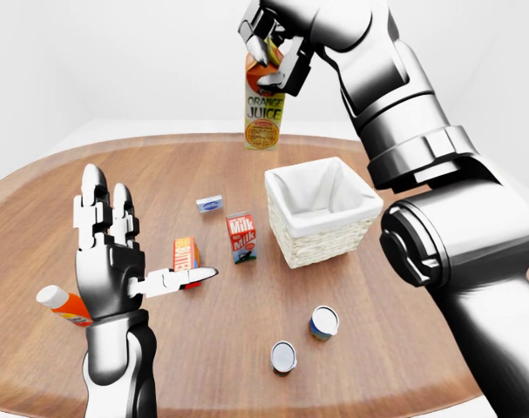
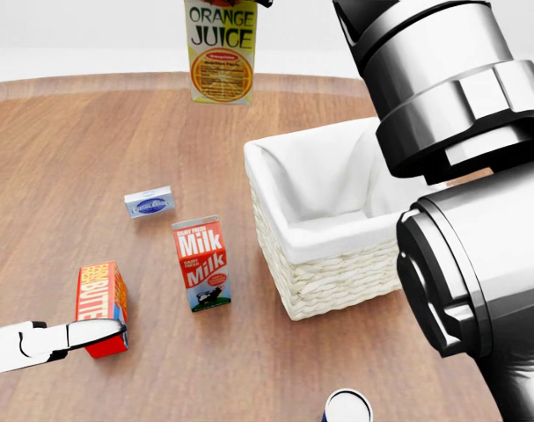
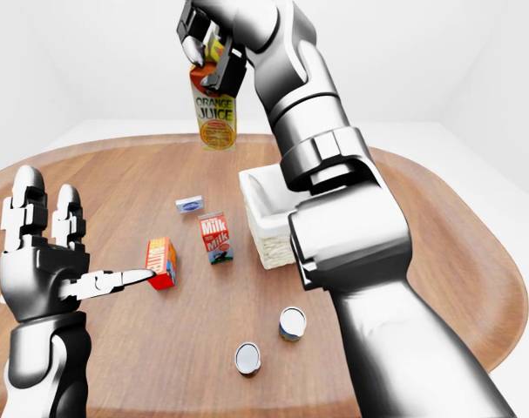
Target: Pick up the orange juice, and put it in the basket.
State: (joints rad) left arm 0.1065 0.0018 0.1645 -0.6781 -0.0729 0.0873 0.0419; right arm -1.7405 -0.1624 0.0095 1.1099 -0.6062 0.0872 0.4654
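The orange juice carton [image 1: 264, 109] hangs high above the table, gripped at its top by my right hand [image 1: 273, 54], whose fingers are shut round it. In the head view only the carton's lower part [image 2: 220, 53] shows at the top edge. The white-lined wicker basket [image 1: 295, 239] stands below and to the right of the carton. My left hand [image 1: 116, 252] is open at the left, fingers spread upward, thumb pointing toward the butter box [image 1: 186, 254].
A milk carton [image 1: 241, 237] stands left of the basket, a small blue-and-white box [image 1: 209, 205] beyond it. Two cans [image 1: 323, 322] [image 1: 283, 356] lie near the table's lower edge. A white-capped orange bottle sits behind my left hand. My right arm [image 2: 460, 176] fills the head view's right.
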